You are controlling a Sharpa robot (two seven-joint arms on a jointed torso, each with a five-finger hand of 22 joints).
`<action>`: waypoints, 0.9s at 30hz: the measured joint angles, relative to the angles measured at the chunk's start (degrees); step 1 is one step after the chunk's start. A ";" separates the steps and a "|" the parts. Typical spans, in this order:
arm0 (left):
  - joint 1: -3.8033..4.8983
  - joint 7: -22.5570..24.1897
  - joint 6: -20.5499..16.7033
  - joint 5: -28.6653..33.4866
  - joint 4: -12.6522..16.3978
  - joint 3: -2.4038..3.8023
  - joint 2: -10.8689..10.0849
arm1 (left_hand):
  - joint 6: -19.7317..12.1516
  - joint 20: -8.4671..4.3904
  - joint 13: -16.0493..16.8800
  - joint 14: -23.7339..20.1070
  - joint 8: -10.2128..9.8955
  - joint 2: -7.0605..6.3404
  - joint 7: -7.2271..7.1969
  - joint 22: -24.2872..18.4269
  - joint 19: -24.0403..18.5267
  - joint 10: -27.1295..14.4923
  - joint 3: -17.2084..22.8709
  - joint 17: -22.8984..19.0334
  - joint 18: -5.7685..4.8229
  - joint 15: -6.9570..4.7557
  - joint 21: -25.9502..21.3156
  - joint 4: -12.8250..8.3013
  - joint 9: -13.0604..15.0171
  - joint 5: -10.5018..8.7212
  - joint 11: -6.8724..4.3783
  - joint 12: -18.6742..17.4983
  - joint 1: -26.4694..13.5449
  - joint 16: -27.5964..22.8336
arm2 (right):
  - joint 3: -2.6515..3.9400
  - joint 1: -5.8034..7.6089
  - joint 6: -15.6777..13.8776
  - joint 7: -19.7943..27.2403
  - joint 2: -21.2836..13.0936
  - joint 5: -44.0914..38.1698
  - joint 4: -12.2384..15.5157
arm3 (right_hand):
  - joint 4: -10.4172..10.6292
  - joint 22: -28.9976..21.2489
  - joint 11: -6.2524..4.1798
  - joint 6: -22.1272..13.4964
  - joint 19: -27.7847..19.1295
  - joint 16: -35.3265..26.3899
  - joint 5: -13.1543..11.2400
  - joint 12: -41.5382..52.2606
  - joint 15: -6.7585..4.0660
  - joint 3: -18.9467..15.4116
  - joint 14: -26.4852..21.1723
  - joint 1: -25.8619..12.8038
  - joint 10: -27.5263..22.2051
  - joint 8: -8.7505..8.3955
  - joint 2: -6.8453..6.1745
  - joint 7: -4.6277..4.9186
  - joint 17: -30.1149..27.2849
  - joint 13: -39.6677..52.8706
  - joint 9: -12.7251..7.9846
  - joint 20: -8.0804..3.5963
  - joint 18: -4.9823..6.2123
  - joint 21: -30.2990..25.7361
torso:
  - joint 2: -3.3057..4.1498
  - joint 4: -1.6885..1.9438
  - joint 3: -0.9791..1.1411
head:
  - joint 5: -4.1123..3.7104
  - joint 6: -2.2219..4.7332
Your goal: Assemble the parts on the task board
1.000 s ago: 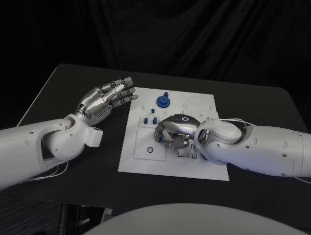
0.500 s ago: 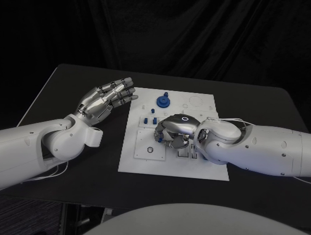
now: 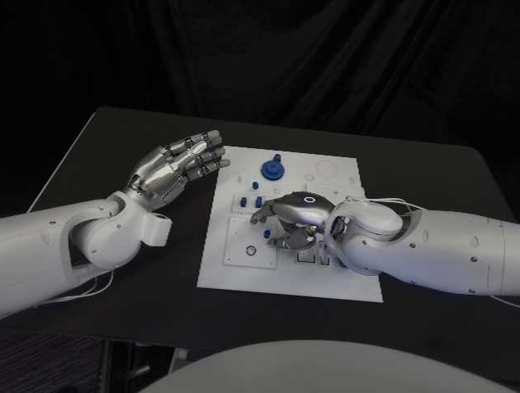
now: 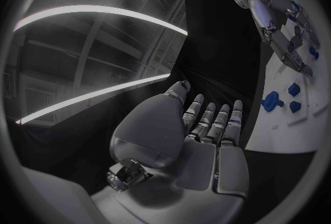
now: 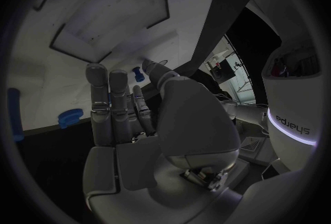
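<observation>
Where black drape hangs, black table (image 3: 118, 139), task board (image 3: 342, 176)

Black table (image 3: 118, 147) carries white task board (image 3: 336, 176) at middle; blue parts (image 3: 272, 169) on board.

Two bulky arms in glossy white shell, dotted with small dark screws. Thin white cables looped along the forearms near the wrists. Silver metallic left hand (image 3: 179, 168) with segmented fingers and dark joints. Silver right hand (image 3: 291, 219) bearing a small glowing ring mark on its domed back.
</observation>
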 measured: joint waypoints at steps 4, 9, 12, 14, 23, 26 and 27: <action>-0.13 0.00 0.02 0.00 -0.08 0.00 -0.03 | 0.00 0.00 0.00 0.00 0.00 0.00 0.00 0.00 0.00 0.00 0.00 0.00 0.00 0.00 0.00 0.00 0.00 0.00 0.00 0.00 0.00 0.00 | 0.03 0.00 -0.45 0.09 -0.73 0.00 0.36 | 0.25 -0.01 0.17 0.33 0.00 0.00 0.00 0.00 0.00 -1.01 0.00 0.89 -0.39 0.00 0.49 -0.33 -0.25 -0.27 -0.84 -0.01 0.00 -0.07 | 0.01 -0.01 0.00 | 0.03 0.00; -0.17 0.00 0.04 0.00 -0.30 0.00 -0.11 | 0.00 0.00 0.00 0.00 0.00 0.00 0.00 0.00 0.00 0.00 0.00 0.00 0.00 0.00 0.00 0.00 0.00 0.00 0.00 0.00 0.00 0.00 | 0.07 0.72 -1.02 0.10 -2.88 -0.01 2.00 | 0.23 -0.02 0.16 1.72 0.04 0.36 1.43 0.95 0.00 -1.62 0.00 2.47 -0.37 0.00 0.93 0.01 -0.39 -0.52 -1.80 -0.05 0.00 -0.07 | 0.01 -0.03 0.02 | -0.13 0.00; -0.20 0.00 0.04 0.00 -0.31 0.00 -0.21 | 0.00 0.00 0.00 0.00 0.20 0.00 0.00 0.00 0.00 0.00 0.00 0.00 0.00 0.00 0.00 0.00 0.01 0.00 0.00 0.00 0.00 0.00 | 0.10 2.58 -1.30 -0.06 -5.14 -0.01 3.67 | 0.13 -0.02 -0.28 3.87 0.52 0.81 3.42 1.74 0.00 -1.72 0.00 3.70 0.28 0.42 1.56 0.51 -0.45 -0.87 -2.37 -0.35 -0.01 -0.01 | 0.01 -0.03 0.05 | -0.35 0.00; -0.20 0.00 0.04 0.00 -0.34 0.00 -0.29 | 0.00 0.00 0.00 0.00 0.22 0.00 0.00 0.00 0.00 0.00 0.00 0.00 0.00 0.00 0.00 0.00 0.01 0.00 0.00 0.00 0.00 0.00 | 0.14 4.28 -1.41 -0.30 -7.06 0.06 5.13 | 0.32 -0.02 -0.45 5.70 2.34 3.05 4.12 2.51 -0.24 -1.92 1.83 3.83 2.03 0.96 1.59 0.76 1.40 -1.23 -2.81 -0.34 0.00 2.93 | -0.01 -0.03 0.06 | -0.46 0.00; -0.23 -0.01 0.03 0.00 -0.40 0.00 -0.11 | 0.00 0.00 0.06 0.00 0.22 0.00 0.00 -0.11 0.00 0.24 0.23 0.00 0.00 0.00 0.00 -0.24 0.01 0.00 0.23 0.26 0.00 0.00 | 0.04 8.32 -1.08 -2.44 -13.44 1.70 7.83 | 4.92 -0.02 -0.77 11.43 9.58 13.15 0.21 -0.41 -0.44 -3.90 9.87 0.42 5.21 1.54 2.67 0.91 11.07 -5.68 -5.57 -0.47 -0.93 18.15 | -0.20 0.01 0.04 | -1.18 0.00; -0.25 -0.02 0.03 0.00 -0.40 0.00 -0.02 | 0.00 0.00 0.06 0.00 0.22 0.00 0.00 -0.11 0.00 0.24 0.23 0.00 0.00 0.00 -0.01 -0.23 0.01 0.00 0.23 0.26 0.00 0.00 | -0.10 8.34 -0.97 -3.24 -14.64 2.17 7.41 | 5.41 -0.02 -0.44 11.30 9.22 12.38 0.07 -2.46 -0.97 -4.38 9.34 0.43 3.92 0.39 2.67 0.78 9.66 -7.43 -6.58 -0.82 -0.92 16.97 | -0.16 0.02 0.02 | -1.32 0.00; -0.30 -0.02 0.03 0.00 -0.43 0.00 0.01 | 0.00 0.00 0.05 0.00 0.22 0.00 0.00 -0.13 0.00 0.22 0.23 0.00 0.00 0.00 0.00 -0.23 0.01 0.00 0.25 0.26 0.00 0.00 | -0.10 8.24 -0.97 -3.54 -15.01 2.31 7.11 | 5.47 -0.02 -0.34 11.07 9.16 12.21 0.07 -2.92 -1.06 -4.45 9.25 0.43 3.82 0.03 2.67 0.54 9.45 -7.85 -6.90 -0.88 -0.92 16.87 | -0.13 0.02 0.02 | -1.33 0.00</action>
